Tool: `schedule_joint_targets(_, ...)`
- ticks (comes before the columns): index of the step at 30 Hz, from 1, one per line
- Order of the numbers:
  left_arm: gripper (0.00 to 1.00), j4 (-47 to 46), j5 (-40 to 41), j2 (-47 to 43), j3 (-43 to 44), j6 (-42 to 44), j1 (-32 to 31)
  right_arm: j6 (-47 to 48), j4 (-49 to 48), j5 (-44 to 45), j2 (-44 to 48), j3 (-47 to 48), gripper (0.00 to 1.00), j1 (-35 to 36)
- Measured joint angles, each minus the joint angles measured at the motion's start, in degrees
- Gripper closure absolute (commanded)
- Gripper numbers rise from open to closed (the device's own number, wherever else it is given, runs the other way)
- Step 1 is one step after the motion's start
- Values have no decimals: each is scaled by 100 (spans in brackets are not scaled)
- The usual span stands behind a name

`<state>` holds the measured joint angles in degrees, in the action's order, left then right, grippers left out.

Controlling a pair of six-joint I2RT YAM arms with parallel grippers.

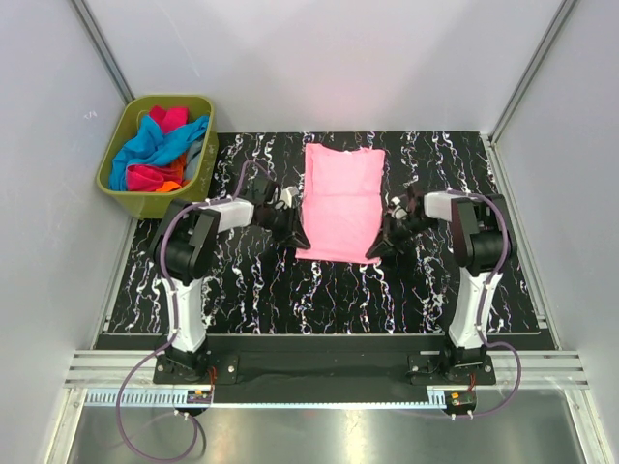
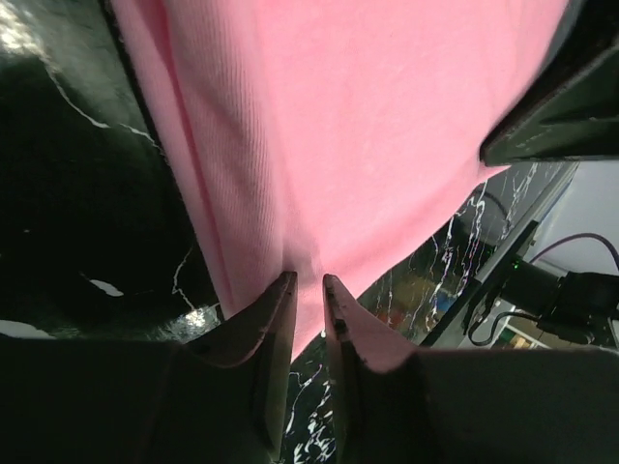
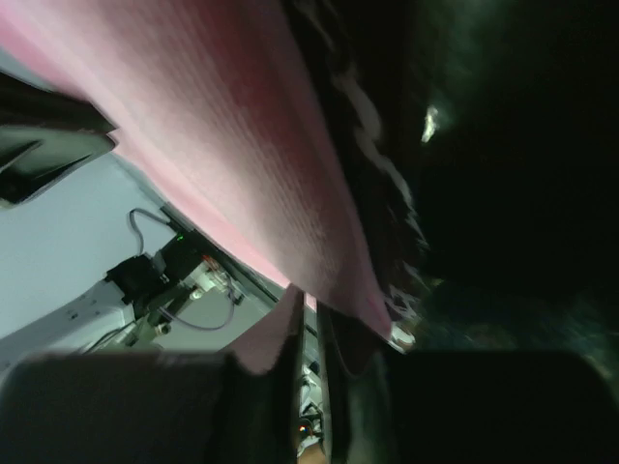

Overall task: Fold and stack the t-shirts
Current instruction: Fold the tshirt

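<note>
**A:** Right, the light pink t-shirt [image 1: 340, 201] lies flat in the middle of the table [image 1: 251, 290]. It makes a long rectangle with no sleeves sticking out.

**B:** And an arm sits at each near corner! The left fingers [image 2: 261, 333] are nearly together with pink cloth loose beneath them. The right fingers [image 3: 350, 353] have a narrower gap, with cloth caught in it.

**A:** Why a corner each? My guess is it keeps the near hem straight, so that edge can be carried over to the far edge for a fold in half.

**B:** The other shirts [image 1: 160, 150], blue, magenta and orange, sit bundled in the green bin [image 1: 111, 179] at the far left, well apart.

**A:** Plenty is hard to read, though. From above, the fingers cover both corners, so I can't tell how much cloth the right hand has taken, or how many layers.

**B:** Agreed. The right wrist view is dark and blurred, and the left wrist view cuts off the shirt's far end.
</note>
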<state>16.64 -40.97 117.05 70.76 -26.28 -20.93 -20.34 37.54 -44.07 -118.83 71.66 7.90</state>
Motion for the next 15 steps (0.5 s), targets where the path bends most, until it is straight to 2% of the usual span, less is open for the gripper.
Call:
schedule_joint_targets(6, 77, -354, -142, -382, -684, 133, -37, 72, -85, -68, 339, -625, 83, -577)
schedule_joint_targets(8, 71, -350, -98, -608, -942, 192, -50, 63, -42, 199, 616, -855, 82, -669)
schedule_joint_targets(11, 67, -136, 61, -1064, -1290, 256, -48, 17, 63, 538, 1150, -1139, 80, -699)
schedule_joint_targets(15, 64, 140, 122, -1685, -1440, 214, -48, -203, 76, 544, 1808, -1220, 74, -623)
